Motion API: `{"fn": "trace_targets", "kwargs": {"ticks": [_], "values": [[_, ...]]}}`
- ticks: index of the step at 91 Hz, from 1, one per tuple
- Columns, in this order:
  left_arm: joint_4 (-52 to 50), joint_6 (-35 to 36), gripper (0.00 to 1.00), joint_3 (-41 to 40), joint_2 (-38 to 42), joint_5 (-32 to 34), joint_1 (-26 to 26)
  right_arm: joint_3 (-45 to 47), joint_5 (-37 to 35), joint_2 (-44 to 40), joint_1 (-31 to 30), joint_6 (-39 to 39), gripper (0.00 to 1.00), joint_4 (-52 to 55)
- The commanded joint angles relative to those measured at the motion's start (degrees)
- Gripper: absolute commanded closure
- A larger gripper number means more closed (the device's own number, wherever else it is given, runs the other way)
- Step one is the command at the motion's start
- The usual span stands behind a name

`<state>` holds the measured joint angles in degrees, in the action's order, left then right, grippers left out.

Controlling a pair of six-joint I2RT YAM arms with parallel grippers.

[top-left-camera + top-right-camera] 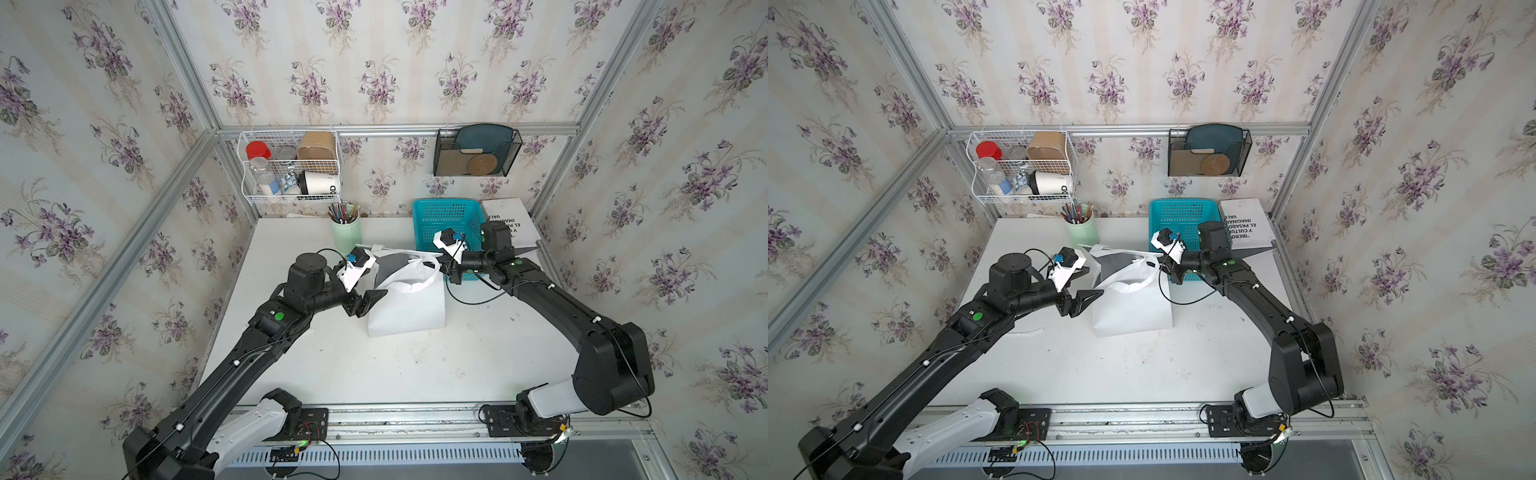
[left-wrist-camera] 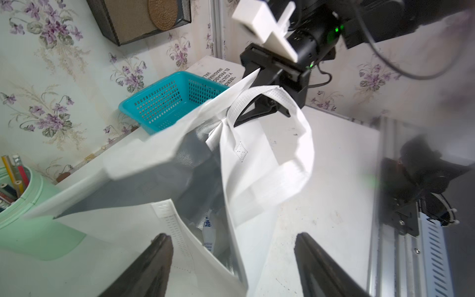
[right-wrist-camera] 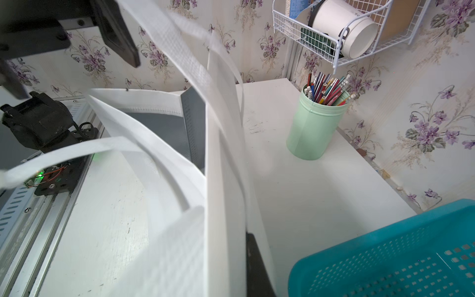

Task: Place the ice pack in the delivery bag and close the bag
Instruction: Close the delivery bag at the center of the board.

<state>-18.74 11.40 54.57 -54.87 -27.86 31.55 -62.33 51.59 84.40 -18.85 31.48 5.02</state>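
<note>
Nearest the table's [image 1: 374, 365] front edge: left gripper [image 1: 368, 302], jaws spread wide, a corner of the delivery bag [image 1: 409, 307] between them, clamping nothing. At mid-table, bag upright, mouth open, silver lining showing. Down inside against the foil: ice pack [image 2: 208, 235], white with blue print, only partly visible. At the bag's far rim, right gripper [image 2: 246, 117] pressed together on the white fabric, a strap handle looped over it. Along the back edge: turquoise basket [image 1: 446, 216] toward the right corner, green pencil cup [image 1: 346, 235] near the middle
</note>
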Motion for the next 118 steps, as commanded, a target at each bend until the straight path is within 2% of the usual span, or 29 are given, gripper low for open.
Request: {"fn": "trace_targets", "kwargs": {"ticks": [1,6,17,27,45,54,70,79,86,118], "values": [[-4.4,-0.9,0.21,-1.5,2.3,3.3,1.9,0.1,-0.1,-0.4,0.0,-0.8,0.99,-1.7],[-3.3,-0.2,0.21,-2.8,2.4,6.4,2.3,0.1,0.0,-0.3,0.0,-0.6,1.0,-1.4],[0.9,3.7,0.21,-4.4,0.6,17.6,2.5,0.2,0.7,-0.5,-0.2,-0.5,1.0,-1.3],[6.2,6.2,0.28,-5.7,-2.0,26.3,2.4,0.0,1.2,-0.3,-0.5,-0.5,1.0,-0.7],[14.8,8.1,0.26,-8.3,-6.1,27.6,0.2,0.0,1.5,-0.6,-0.8,0.4,1.0,0.7],[20.6,7.9,0.25,-10.0,-7.1,21.6,-4.6,0.3,2.2,-0.9,-0.8,1.1,1.0,1.6],[24.5,6.5,0.24,-9.3,-10.3,-0.6,-13.6,0.7,2.9,-0.9,-0.8,1.5,1.0,2.1],[26.1,5.0,0.24,-8.0,-13.6,-12.3,-16.9,0.8,2.9,-0.7,-0.9,1.6,1.0,2.1],[25.8,4.6,0.24,-6.9,-15.6,-18.5,-17.9,0.7,2.5,-0.7,-0.9,1.8,1.0,2.2],[22.5,11.8,0.25,-0.4,-25.2,-33.2,-20.9,0.0,2.6,-0.5,-1.0,2.7,1.0,3.7]]}}
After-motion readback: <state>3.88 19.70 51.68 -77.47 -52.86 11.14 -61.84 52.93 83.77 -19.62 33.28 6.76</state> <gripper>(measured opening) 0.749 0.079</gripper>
